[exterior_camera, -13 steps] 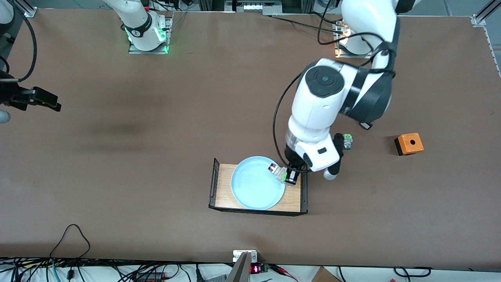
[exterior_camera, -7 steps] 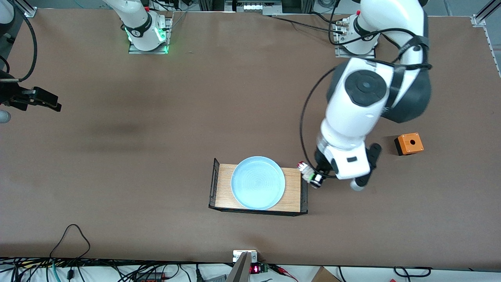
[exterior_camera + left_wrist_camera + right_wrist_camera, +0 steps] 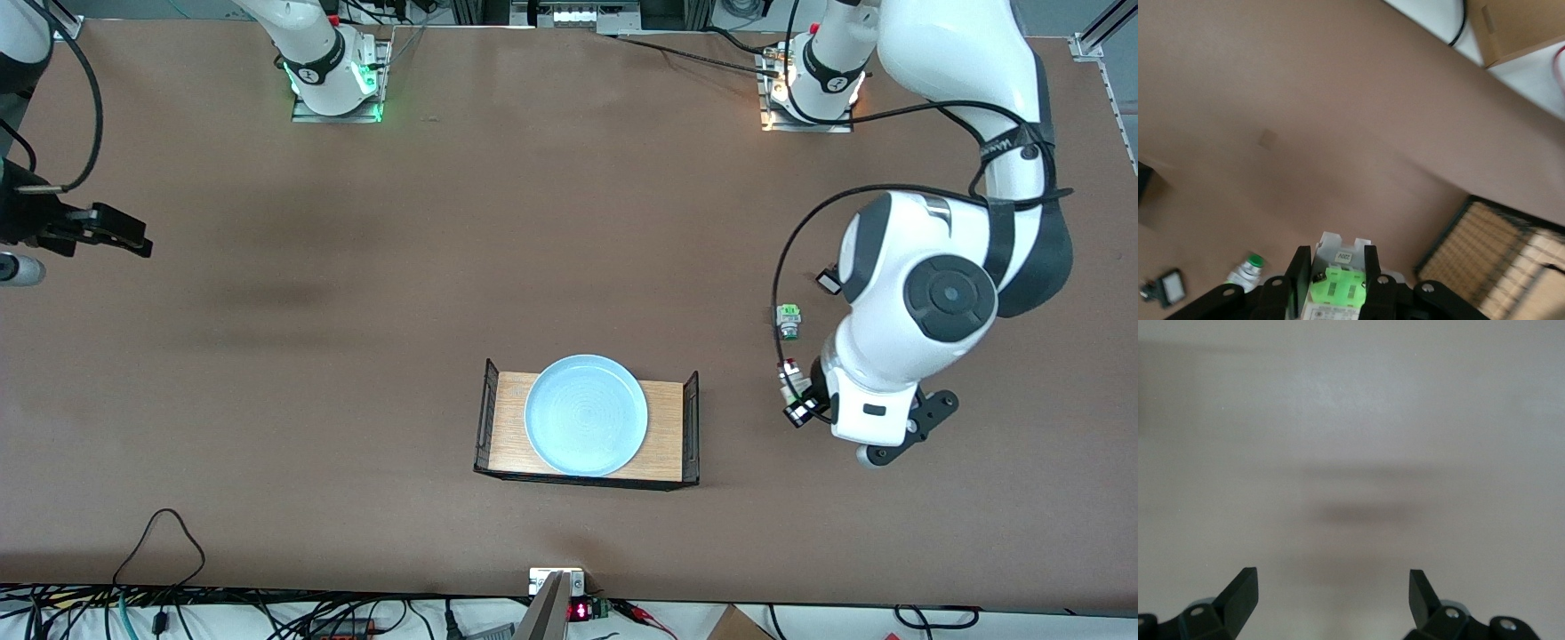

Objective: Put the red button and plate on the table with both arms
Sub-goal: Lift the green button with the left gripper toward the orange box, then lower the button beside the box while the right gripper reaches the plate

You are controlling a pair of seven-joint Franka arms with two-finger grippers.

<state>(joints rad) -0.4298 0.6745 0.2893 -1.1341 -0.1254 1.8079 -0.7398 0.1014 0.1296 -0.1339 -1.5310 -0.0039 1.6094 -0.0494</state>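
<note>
The left gripper [image 3: 794, 397] is up over bare table [image 3: 356, 293], its fingers [image 3: 1371, 270] clamped on the light-green contact block of the red button [image 3: 788, 373]. In the front view the button's dark red cap points toward twelve o'clock, at the green-tipped switch [image 3: 788, 321] lying on the tabletop just past it. From the left wrist view the green block [image 3: 1338, 287] sits squeezed between the two black fingers, with the green-tipped switch and a small black part [image 3: 1168, 288] lying on the table below.

The light-blue plate [image 3: 586, 414] lies flat on the wooden tray [image 3: 508, 418] with black wire ends, well apart from the left gripper, at about nine o'clock from it toward the right arm's end.

The right arm waits at its own end of the table; the right gripper [image 3: 116, 229] hangs over bare tabletop with its fingers [image 3: 1241, 590] spread wide and nothing between them.
</note>
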